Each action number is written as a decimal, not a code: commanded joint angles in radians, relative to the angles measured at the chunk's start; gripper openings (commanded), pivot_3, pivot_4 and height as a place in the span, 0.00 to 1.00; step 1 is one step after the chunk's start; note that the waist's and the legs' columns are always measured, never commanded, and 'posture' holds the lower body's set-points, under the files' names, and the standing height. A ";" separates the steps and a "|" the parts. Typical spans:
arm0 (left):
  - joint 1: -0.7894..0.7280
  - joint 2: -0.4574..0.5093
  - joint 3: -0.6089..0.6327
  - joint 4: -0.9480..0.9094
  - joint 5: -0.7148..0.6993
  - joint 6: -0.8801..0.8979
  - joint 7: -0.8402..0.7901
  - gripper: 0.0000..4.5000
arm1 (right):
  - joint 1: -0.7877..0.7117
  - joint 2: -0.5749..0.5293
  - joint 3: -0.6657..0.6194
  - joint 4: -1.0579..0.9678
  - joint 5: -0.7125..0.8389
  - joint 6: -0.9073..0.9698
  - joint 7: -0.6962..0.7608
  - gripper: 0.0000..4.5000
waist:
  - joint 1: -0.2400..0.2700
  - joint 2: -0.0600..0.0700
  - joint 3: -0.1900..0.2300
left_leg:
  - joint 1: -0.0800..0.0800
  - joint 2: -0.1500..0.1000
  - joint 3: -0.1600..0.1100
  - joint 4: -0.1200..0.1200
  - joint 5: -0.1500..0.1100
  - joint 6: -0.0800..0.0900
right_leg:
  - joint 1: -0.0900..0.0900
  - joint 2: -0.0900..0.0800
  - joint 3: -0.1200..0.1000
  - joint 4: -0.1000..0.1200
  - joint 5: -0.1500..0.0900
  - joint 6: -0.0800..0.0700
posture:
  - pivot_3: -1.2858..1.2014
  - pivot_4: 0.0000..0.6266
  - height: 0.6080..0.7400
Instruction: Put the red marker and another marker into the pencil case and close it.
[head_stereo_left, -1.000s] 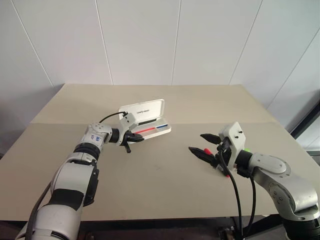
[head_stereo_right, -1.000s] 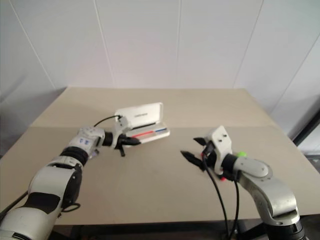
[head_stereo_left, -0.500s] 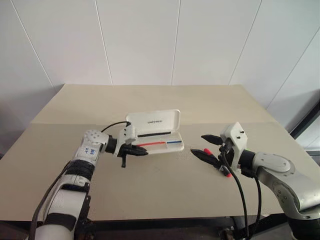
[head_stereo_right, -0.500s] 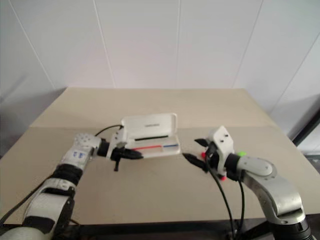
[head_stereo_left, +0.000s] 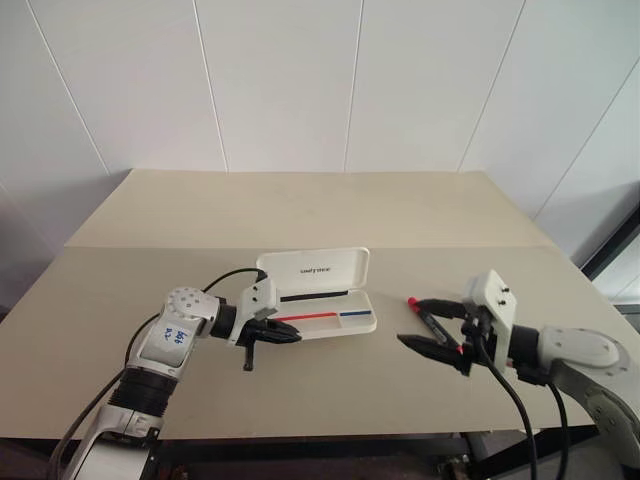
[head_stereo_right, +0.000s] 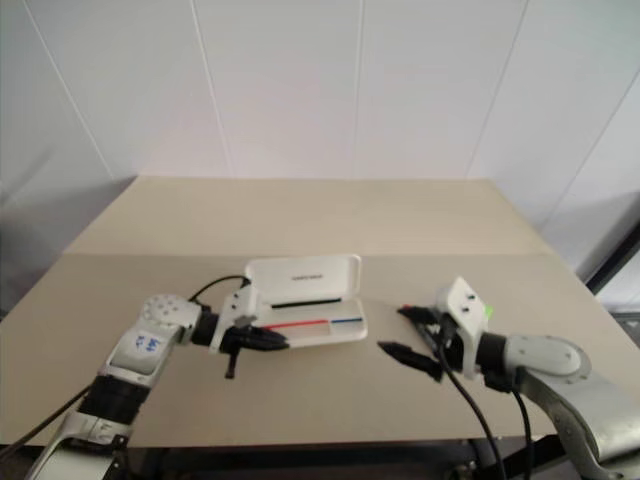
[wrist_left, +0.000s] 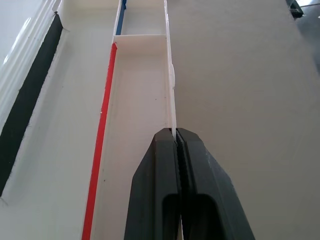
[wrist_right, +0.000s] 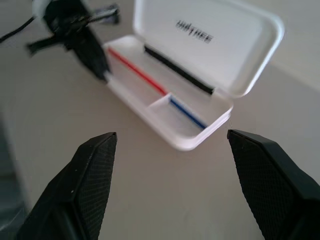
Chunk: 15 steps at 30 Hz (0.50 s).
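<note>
Pencil case (head_stereo_left: 325, 300) lies open near the middle of the beige table (head_stereo_left: 300, 210), lid propped up on its far side with small dark lettering facing the robot. Red-and-blue stripe runs along the inside of the tray; both compartments look empty.

Left gripper (head_stereo_left: 290, 337) sits at the left end of the case, fingers pressed together. In the left wrist view the fingertips (wrist_left: 176, 145) pinch the near wall of the tray, so the claw is clamped on the case rim. A black cable loops from the left wrist, just left of the lid.

Right gripper (head_stereo_left: 437, 328) hovers right of the case, apart from it, its two black fingers spread wide and holding nothing. In the right wrist view the fingers (wrist_right: 92, 170) frame the open case with bare table between them and it.

Red marker (head_stereo_left: 432, 323): red cap and part of the black barrel show on the table right of the case, lying between the spread right fingers as seen from the head; the upper finger partly hides it. Cannot tell whether any finger touches it.

Another marker (head_stereo_right: 487, 312): only a small lime-green patch shows behind the right wrist housing, at the far right of the table; the wrist blocks the rest.

White panelled wall behind the table.
</note>
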 joint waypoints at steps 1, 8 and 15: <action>0.007 0.017 -0.014 -0.034 -0.013 -0.024 0.018 0.00 | 0.041 -0.015 -0.065 -0.042 0.036 -0.069 0.062 1.00 | -0.001 0.000 0.000 | 0.000 0.000 0.000 0.001 0.000 0.000 | 0.000 0.000 0.000 0.000 -0.001 -0.001 | 0.52 0.24 1.00; 0.012 0.009 -0.028 0.027 -0.024 -0.083 0.038 0.00 | 0.098 0.005 -0.108 -0.067 0.114 -0.107 0.109 1.00 | -0.001 0.000 0.000 | 0.001 0.000 0.000 0.002 0.001 0.001 | 0.001 0.000 0.001 0.000 -0.006 -0.011 | 0.52 0.24 1.00; 0.023 -0.009 -0.050 0.084 -0.020 -0.161 0.050 0.00 | 0.120 0.032 -0.122 -0.044 0.133 -0.123 0.075 1.00 | 0.000 0.000 0.000 | 0.001 0.000 0.000 0.003 0.001 0.001 | 0.001 0.000 0.001 0.000 -0.006 -0.011 | 0.52 0.24 1.00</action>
